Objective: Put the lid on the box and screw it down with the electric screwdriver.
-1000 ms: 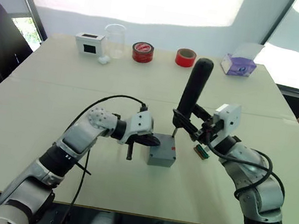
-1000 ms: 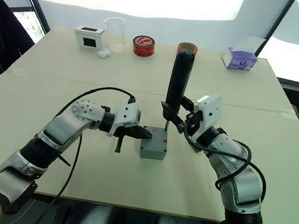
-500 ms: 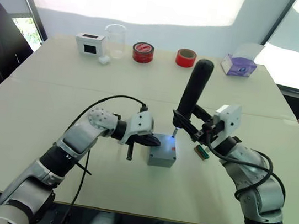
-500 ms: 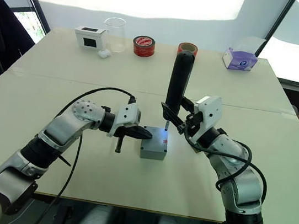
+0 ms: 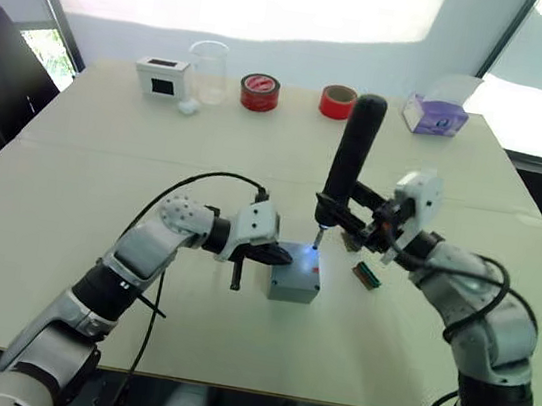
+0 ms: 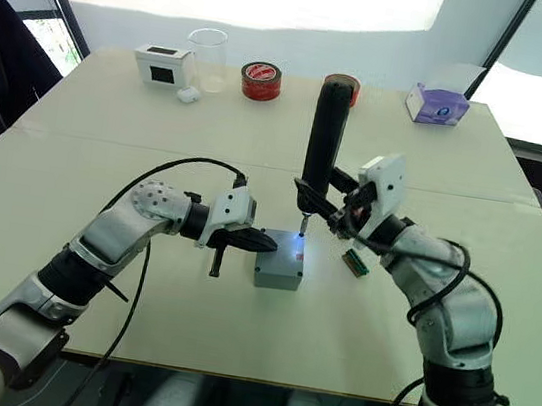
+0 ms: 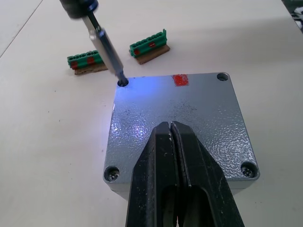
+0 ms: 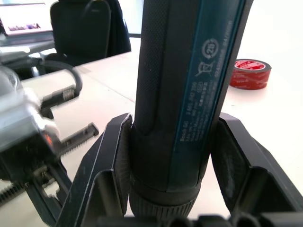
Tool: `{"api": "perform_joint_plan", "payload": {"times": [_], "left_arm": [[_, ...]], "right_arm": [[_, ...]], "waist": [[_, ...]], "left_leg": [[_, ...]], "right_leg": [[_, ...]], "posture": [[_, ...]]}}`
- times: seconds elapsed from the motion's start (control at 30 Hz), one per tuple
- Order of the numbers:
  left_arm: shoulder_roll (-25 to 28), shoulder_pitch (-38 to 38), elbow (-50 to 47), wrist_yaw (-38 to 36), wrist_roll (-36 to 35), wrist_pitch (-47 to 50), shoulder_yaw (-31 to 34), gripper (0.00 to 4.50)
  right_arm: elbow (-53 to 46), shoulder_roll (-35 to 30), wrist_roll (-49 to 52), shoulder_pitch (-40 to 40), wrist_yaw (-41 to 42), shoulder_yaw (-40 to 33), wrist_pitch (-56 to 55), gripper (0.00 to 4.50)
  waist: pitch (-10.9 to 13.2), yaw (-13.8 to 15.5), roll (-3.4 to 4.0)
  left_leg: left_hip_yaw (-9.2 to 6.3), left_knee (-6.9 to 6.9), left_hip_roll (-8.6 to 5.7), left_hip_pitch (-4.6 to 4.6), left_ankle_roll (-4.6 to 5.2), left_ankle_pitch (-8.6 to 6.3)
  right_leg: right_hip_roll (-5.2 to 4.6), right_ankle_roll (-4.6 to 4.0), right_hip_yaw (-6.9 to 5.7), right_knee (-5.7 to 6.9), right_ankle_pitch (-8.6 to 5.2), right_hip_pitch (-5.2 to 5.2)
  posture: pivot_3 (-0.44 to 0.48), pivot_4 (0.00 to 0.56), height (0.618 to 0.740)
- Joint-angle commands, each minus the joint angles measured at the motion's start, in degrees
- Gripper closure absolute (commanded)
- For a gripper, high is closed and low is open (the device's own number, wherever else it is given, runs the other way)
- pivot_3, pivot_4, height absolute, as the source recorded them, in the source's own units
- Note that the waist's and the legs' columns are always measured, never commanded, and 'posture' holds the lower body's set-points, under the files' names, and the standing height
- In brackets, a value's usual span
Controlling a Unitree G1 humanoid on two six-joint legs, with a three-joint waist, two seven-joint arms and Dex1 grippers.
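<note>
Grey lid (image 7: pixel 184 125) sits on the box (image 5: pixel 291 288), left gripper (image 7: pixel 173 142) fingers pressed together steadying it, right gripper (image 8: pixel 170 156) pinching the electric screwdriver (image 5: pixel 348 158), bit in a far corner hole; screwing appears finished, the bit starting to lift out

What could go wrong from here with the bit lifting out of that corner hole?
1. The electric screwdriver is gripped low by the right end effector and stands tall; a slight tilt could catch the bit in the corner hole.
2. The shut left end effector only presses on the lid, so a snagged bit might drag box and lid.
3. A slipping bit could hit the green terminal blocks nearby.
</note>
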Motion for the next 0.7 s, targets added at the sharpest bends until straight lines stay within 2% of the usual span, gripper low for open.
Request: {"api": "perform_joint_plan", "payload": {"times": [0.03, 0.13, 0.2, 0.27, 0.3, 0.43, 0.6, 0.7], "left_arm": [[-0.19, 0.63, 0.44, 0.23, 0.17, 0.97, -0.11, 4.50], [-1.93, -0.02, -0.64, 1.33, -3.16, 4.11, 2.97, 4.50], [-4.68, -2.93, -2.88, 3.01, -11.62, 11.47, 10.04, 4.50], [-5.13, -4.44, -4.93, 3.36, -15.77, 15.30, 13.35, 4.50], [-4.75, -4.59, -5.85, 3.33, -16.45, 16.22, 13.76, 4.50], [1.29, -2.22, -14.06, -0.52, -18.00, 17.64, 12.24, 4.50], [4.79, -0.05, -19.29, -1.52, -19.94, 19.26, 11.38, 4.50], [8.64, 2.70, -22.31, -2.05, -17.34, 18.21, 8.77, 4.50]], "right_arm": [[-1.03, -2.81, 12.88, -11.07, -4.19, -9.67, 5.93, 2.65], [2.98, -6.02, 22.92, -16.37, -8.88, -13.16, 15.27, 2.65], [8.74, -12.85, 29.29, -19.14, -10.75, -14.88, 26.54, 2.65], [12.72, -18.47, 30.15, -19.93, -11.87, -14.90, 32.90, 2.65], [14.19, -20.60, 29.94, -19.99, -12.42, -14.53, 35.00, 2.65], [27.88, -32.23, 25.86, -17.75, -13.32, -10.02, 50.47, 2.65], [32.40, -39.72, 26.96, -14.03, -10.07, -3.81, 51.36, 2.65], [37.19, -41.97, 22.45, -11.75, -7.88, 2.57, 51.36, 2.65]], "waist": [[0.10, -0.02, 0.11], [0.21, 0.06, 0.13], [0.24, 0.04, 0.08], [0.41, 0.11, -0.02], [0.48, 0.00, -0.10], [0.60, -0.11, 0.13], [0.98, -0.31, 0.47], [1.02, -0.61, 0.54]], "left_leg": [[0.01, -0.05, -0.01, -0.04, 0.00, 0.00], [0.00, -0.07, -0.02, -0.26, -0.01, 0.01], [-0.03, -0.08, -0.02, -0.38, -0.01, 0.01], [-0.03, 0.02, -0.07, -0.78, 0.00, 0.01], [-0.06, 0.18, -0.06, -1.07, -0.01, 0.03], [0.10, 0.08, -0.21, -1.10, 0.03, 0.02], [0.17, -0.04, -0.22, -1.11, 0.03, 0.03], [0.27, 0.02, -0.21, -1.09, 0.05, 0.03]], "right_leg": [[-0.01, 0.00, 0.00, -0.02, 0.00, -0.05], [-0.02, 0.08, -0.04, -0.02, 0.04, -0.27], [-0.04, 0.20, -0.08, -0.03, 0.11, -0.34], [-0.12, 0.19, -0.11, -0.03, 0.11, -0.65], [-0.11, 0.17, -0.14, 0.00, 0.12, -0.88], [-0.26, 0.17, -0.13, -0.06, 0.14, -0.96], [-0.23, 0.19, -0.16, -0.20, 0.15, -0.97], [-0.15, 0.21, -0.18, -0.16, 0.16, -0.97]], "posture": [[0.000, 0.150, 0.740], [0.000, 0.150, 0.740], [0.000, 0.150, 0.740], [0.000, 0.150, 0.740], [0.000, 0.150, 0.740], [0.000, 0.150, 0.740], [0.000, 0.150, 0.740], [0.000, 0.150, 0.740]]}}
